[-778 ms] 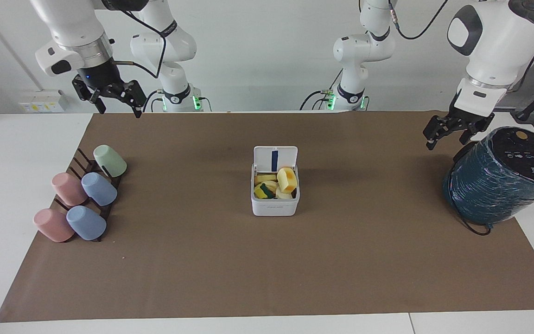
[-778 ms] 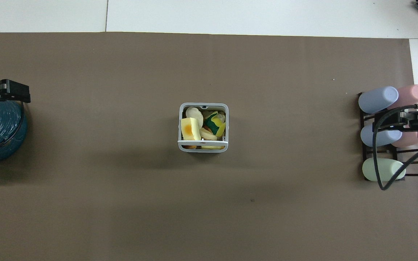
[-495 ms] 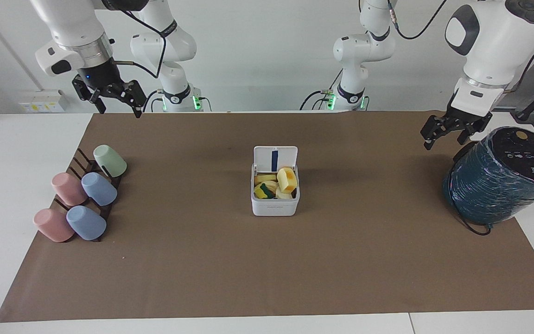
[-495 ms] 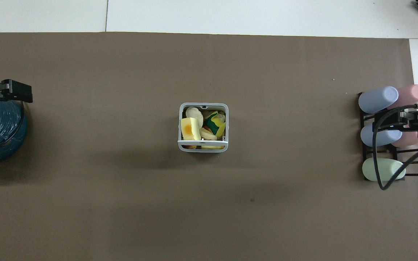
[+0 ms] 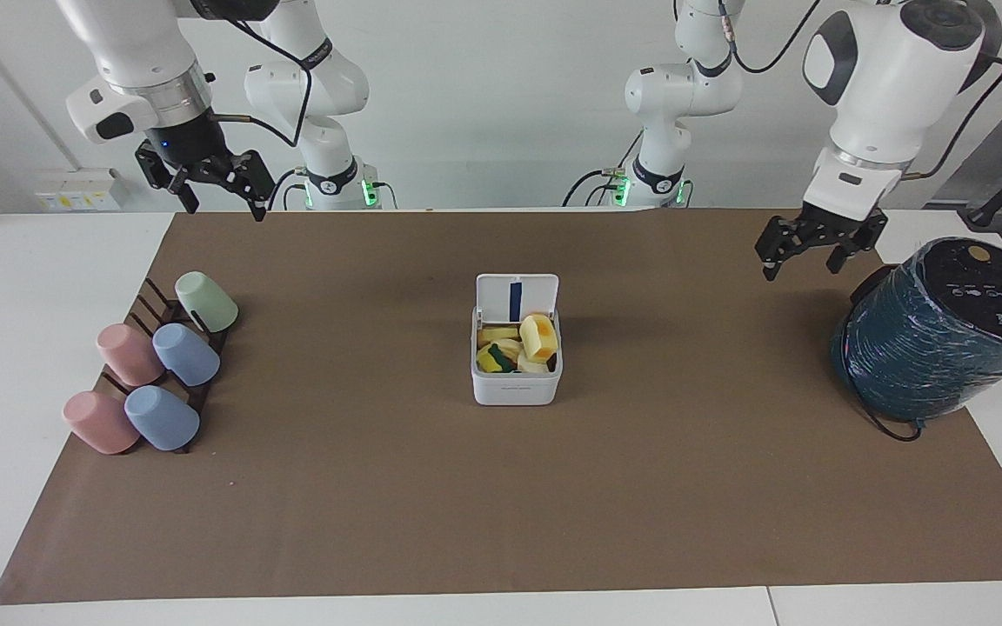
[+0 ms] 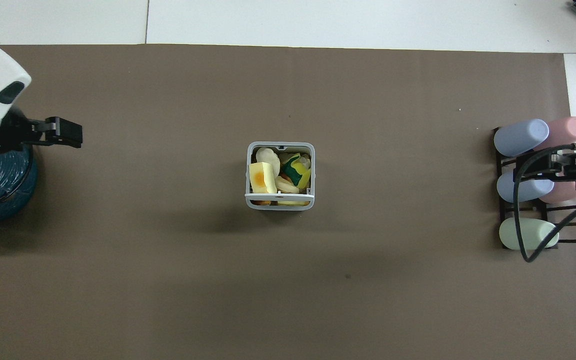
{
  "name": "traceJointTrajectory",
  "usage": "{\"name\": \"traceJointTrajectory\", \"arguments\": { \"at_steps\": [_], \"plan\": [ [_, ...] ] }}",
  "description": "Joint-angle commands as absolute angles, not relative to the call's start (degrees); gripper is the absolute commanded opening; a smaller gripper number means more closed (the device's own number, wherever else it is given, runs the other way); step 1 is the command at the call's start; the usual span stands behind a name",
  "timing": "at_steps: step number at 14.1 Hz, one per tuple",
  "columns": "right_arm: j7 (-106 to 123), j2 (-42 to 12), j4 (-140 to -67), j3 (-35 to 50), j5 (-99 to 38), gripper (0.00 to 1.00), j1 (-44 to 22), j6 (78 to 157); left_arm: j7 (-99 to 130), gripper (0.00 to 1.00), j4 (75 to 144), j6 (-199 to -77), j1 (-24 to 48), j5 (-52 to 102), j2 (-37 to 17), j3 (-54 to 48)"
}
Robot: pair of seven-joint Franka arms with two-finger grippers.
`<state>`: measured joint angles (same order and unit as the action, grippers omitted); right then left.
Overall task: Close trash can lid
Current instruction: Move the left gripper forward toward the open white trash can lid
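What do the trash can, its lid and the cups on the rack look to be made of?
The trash can looks like smooth white moulded plastic with rounded corners. The lid, standing open, matches it, with a blue strip on its underside. The cups look like matte pastel plastic, though coated ceramic is possible. The rack is dark and slatted, perhaps wood.

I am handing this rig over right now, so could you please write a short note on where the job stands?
Left gripper: open, holding nothing, in the air over the mat beside the teal-wrapped cylinder, at the left arm's end.
Right gripper: open, holding nothing, waiting over the mat's right-hand end, above the cup rack.
Trash can: mid-mat, upright, full of scraps.
Lid: standing open on the side nearest the robots, blue strip showing.
Done: nothing yet.
Left: bring a gripper to the lid and push it shut.
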<state>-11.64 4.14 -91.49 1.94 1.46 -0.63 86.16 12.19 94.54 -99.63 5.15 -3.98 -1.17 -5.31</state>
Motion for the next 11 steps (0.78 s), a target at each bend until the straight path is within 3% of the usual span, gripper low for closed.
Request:
{"name": "traceJointTrajectory", "arguments": {
  "at_steps": [1,5,11],
  "plan": [
    [-10.63,4.66,-91.67,1.85,1.23,1.00,-0.61,85.61,22.73,0.97,101.32,-103.61,12.98,-4.48,3.07,-4.75],
    [-10.63,4.66,-91.67,1.85,1.23,1.00,-0.62,85.61,32.15,0.48,109.49,-111.42,21.52,0.08,6.67,-4.75],
    [-10.63,4.66,-91.67,1.85,1.14,1.00,-0.62,85.61,32.96,0.31,116.27,-117.24,29.25,3.59,9.32,-4.75]
  ]
}}
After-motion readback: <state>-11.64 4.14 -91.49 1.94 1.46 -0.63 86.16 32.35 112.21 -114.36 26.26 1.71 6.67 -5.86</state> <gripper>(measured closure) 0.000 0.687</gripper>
